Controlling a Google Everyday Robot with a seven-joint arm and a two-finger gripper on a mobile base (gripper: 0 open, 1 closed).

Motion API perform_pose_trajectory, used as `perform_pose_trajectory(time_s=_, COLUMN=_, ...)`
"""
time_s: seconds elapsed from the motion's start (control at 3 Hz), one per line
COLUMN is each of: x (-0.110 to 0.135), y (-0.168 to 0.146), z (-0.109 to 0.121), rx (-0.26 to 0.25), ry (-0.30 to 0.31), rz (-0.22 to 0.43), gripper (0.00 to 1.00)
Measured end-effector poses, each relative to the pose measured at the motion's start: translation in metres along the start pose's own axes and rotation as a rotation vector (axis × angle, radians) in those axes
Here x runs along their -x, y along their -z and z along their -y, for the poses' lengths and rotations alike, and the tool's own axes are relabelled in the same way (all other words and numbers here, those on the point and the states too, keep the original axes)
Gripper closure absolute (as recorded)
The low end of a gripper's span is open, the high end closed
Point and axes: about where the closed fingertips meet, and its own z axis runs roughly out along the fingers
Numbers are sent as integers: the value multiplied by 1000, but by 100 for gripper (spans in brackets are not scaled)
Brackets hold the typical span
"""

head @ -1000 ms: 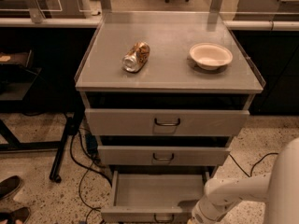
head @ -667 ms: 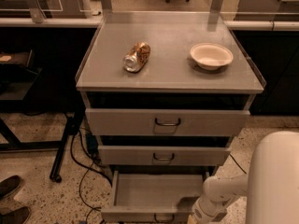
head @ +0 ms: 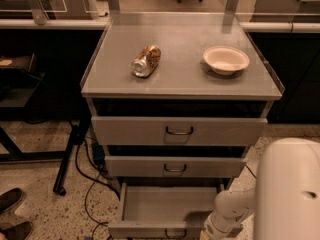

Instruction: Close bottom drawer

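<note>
The bottom drawer [head: 165, 204] of the grey metal cabinet stands pulled out, its plain grey tray open to view and its shallow front with a small dark handle [head: 175, 233] at the lower edge of the camera view. The middle drawer [head: 175, 167] and the top drawer [head: 178, 131] above it are shut or nearly shut. My white arm [head: 287, 189] comes in from the lower right. The gripper [head: 214, 229] is at the right end of the bottom drawer's front, partly cut off by the frame's edge.
A crushed can [head: 146, 61] and a white bowl [head: 226, 59] lie on the cabinet top [head: 182, 79]. Black cables [head: 87, 184] and a dark stand leg [head: 67, 159] are on the floor to the left. Shoes [head: 11, 214] show at the lower left corner.
My arm's white upper body has swung in and fills more of the lower right. The gripper stays by the bottom drawer's right front. The drawer looks equally far out.
</note>
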Motion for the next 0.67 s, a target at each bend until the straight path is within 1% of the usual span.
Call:
perform_pose_trajectory(time_s=0.33, x=14, y=-43, z=25, rx=-31, ry=-92, rz=-32, gripper=100)
perform_pose_trajectory(time_s=0.67, x=32, y=-72, z=40, rx=-58, ry=-141, rz=-44, gripper=100)
